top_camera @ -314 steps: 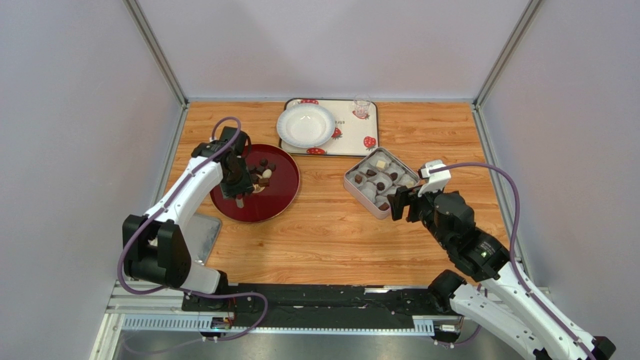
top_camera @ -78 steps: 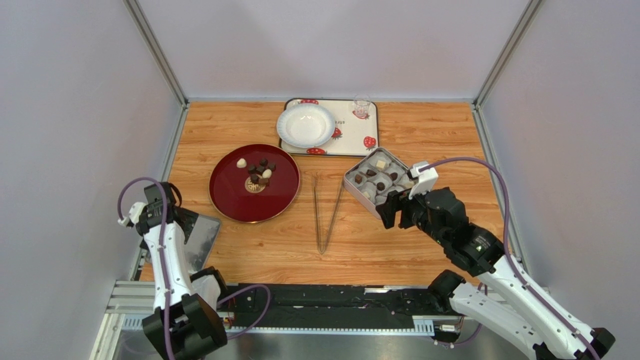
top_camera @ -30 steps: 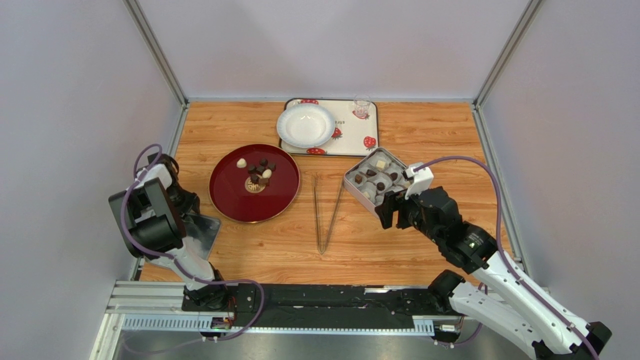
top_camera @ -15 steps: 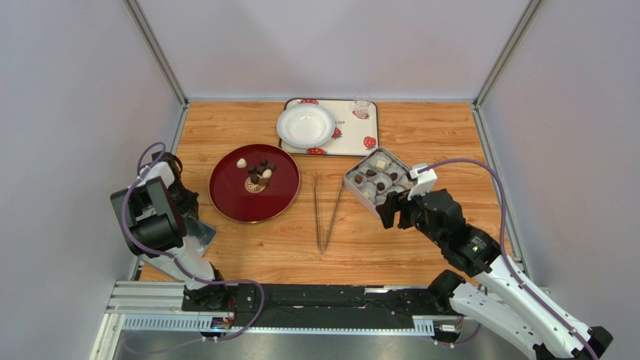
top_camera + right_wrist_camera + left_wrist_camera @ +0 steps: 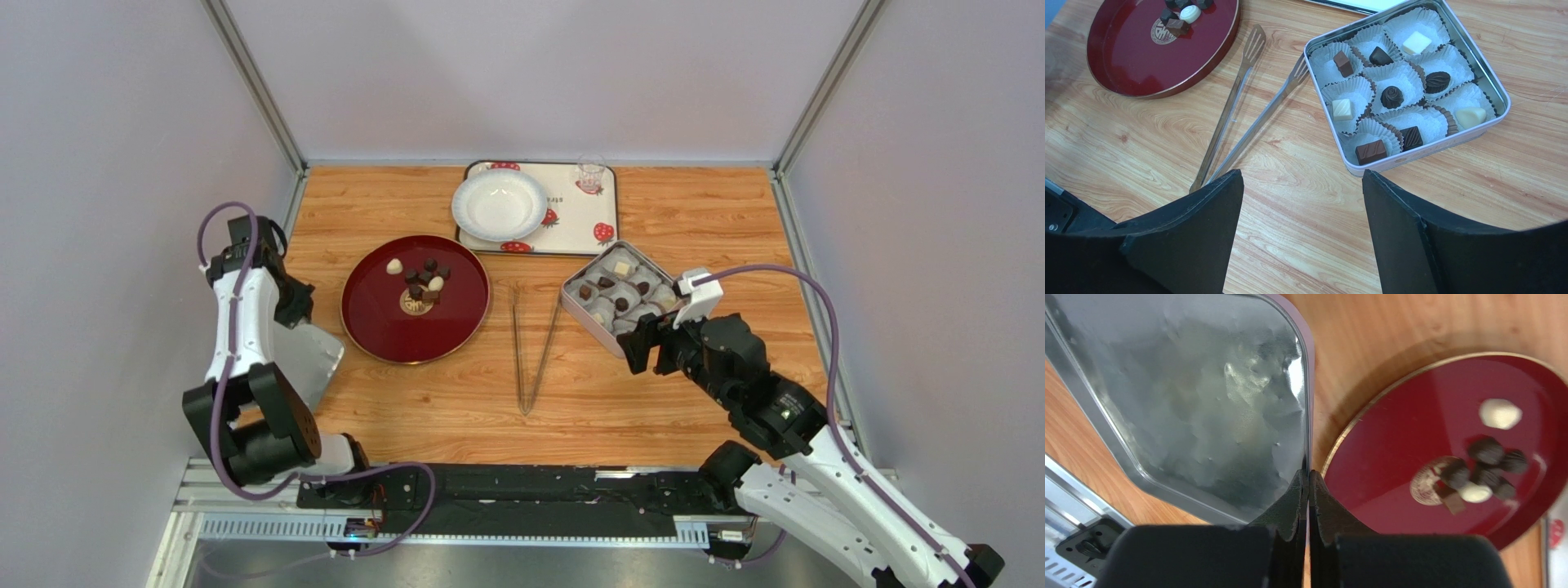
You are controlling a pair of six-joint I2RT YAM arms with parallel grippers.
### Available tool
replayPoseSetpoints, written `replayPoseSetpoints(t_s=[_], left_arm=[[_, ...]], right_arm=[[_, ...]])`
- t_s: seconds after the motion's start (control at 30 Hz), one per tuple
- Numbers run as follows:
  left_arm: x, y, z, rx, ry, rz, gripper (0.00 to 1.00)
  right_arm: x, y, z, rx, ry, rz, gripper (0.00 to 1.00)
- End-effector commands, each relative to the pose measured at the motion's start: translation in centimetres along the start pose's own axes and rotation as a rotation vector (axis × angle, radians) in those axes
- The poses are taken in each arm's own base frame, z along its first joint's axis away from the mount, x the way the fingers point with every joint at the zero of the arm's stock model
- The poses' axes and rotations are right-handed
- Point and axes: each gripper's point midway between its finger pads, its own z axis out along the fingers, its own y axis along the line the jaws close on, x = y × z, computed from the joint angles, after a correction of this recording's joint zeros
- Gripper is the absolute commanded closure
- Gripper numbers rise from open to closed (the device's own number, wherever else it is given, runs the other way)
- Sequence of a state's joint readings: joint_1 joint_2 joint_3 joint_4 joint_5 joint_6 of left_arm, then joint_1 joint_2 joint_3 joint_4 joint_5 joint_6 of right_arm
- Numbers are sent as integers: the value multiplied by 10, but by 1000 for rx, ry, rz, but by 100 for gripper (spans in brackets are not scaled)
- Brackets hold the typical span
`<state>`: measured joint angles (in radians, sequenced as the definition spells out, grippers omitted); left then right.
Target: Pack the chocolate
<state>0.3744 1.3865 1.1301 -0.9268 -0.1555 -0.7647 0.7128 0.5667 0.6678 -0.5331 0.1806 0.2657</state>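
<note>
Several dark and cream chocolate pieces (image 5: 421,284) lie on the red plate (image 5: 380,331). More chocolate pieces (image 5: 1392,96) sit in the paper cups of the square tin (image 5: 1425,147). My left gripper (image 5: 1309,478) is shut on the thin edge of the silvery tin lid (image 5: 1198,404), right beside the red plate (image 5: 1413,435) with its chocolates (image 5: 1484,468). In the top view the left gripper (image 5: 292,304) is at the table's left side over the lid (image 5: 315,364). My right gripper (image 5: 1303,177) is open and empty, hovering just near of the tin (image 5: 620,294).
Metal tongs (image 5: 534,349) lie on the wood between plate and tin; they also show in the right wrist view (image 5: 1241,104). A white bowl (image 5: 499,202) and a small glass (image 5: 591,175) stand on the strawberry tray (image 5: 577,227) at the back.
The left arm has swung up and away from the near edge, with the lid's edge between its fingers and the lid shifted slightly. The right arm has barely moved.
</note>
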Motion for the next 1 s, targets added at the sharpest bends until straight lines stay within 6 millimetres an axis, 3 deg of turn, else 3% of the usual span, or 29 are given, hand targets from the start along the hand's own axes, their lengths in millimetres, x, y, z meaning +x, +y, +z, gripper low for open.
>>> replayPoseSetpoints(t_s=[0.0, 0.27, 0.5, 0.67, 0.97], left_arm=[[-15, -13, -47, 100, -96, -32, 100], [-27, -34, -105, 279, -199, -39, 100], [-20, -69, -159, 473, -240, 32, 100], [7, -103, -187, 649, -205, 101, 100], [71, -153, -229, 904, -99, 205, 100]], right_arm=[[-13, 7, -2, -31, -55, 18, 25], [-12, 15, -4, -84, -59, 18, 25], [-7, 45, -4, -257, -26, -22, 29], [-10, 75, -7, -436, -51, -69, 32], [-30, 103, 7, -529, -100, -50, 31]])
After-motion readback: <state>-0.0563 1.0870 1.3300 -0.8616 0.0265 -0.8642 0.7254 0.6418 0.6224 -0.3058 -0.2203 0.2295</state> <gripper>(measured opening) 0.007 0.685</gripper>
